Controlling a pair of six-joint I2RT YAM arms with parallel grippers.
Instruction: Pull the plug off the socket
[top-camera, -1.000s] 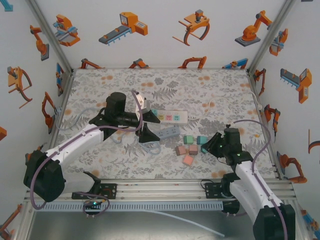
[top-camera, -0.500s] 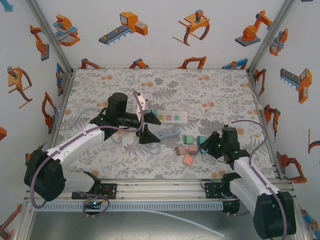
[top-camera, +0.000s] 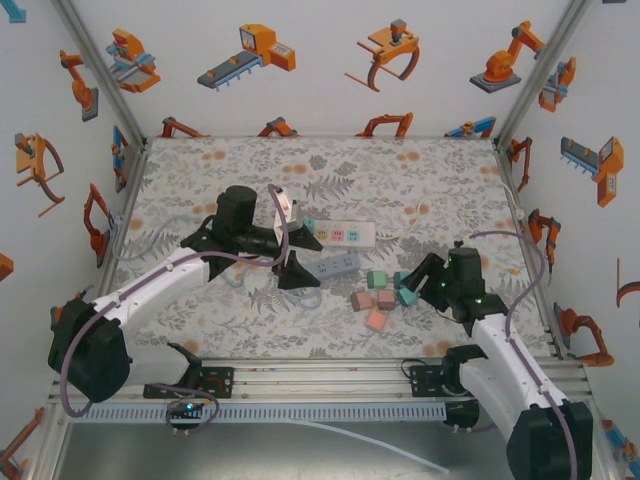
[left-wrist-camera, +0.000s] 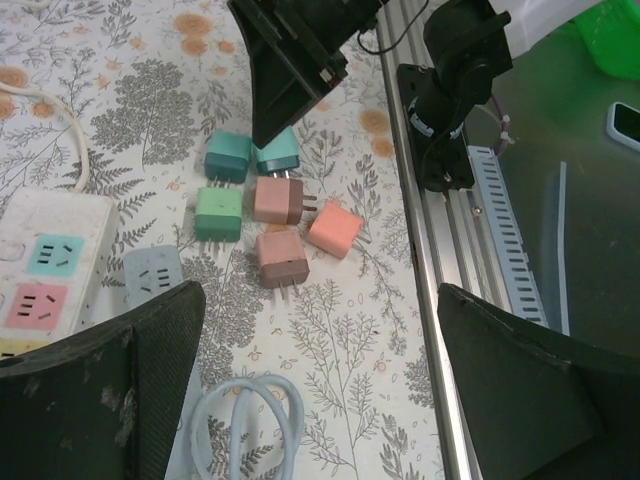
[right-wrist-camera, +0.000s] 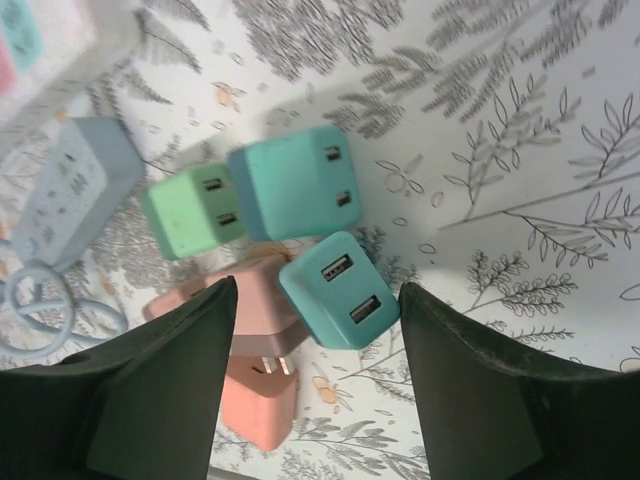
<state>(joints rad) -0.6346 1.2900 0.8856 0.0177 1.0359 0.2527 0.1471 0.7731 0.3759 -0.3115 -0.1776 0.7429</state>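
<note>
My right gripper (right-wrist-camera: 318, 292) stands partly open, one finger on either side of a teal plug (right-wrist-camera: 338, 290) that lies on the table with its two ports facing up. There is a gap on its left side. On its right I cannot tell whether the finger touches it. I judge I have no hold on it. It sits in a heap of loose plugs (top-camera: 376, 296), with another teal one, a green one and some pink ones, well clear of the white strip (top-camera: 345, 234) and just right of the grey strip (top-camera: 340, 265). My left gripper (left-wrist-camera: 320, 300) hangs wide open, holding nothing, over the grey strip's end.

The sockets I can see on the white strip are bare, except the one beside my left gripper, where a teal plug still shows from above. Its left end is hidden behind my left arm, so I cannot vouch for that part. I reckon this pull is done: this plug is off and lying with the others. I still have to lift my right hand clear without knocking the heap, then go on working at the white strip
</note>
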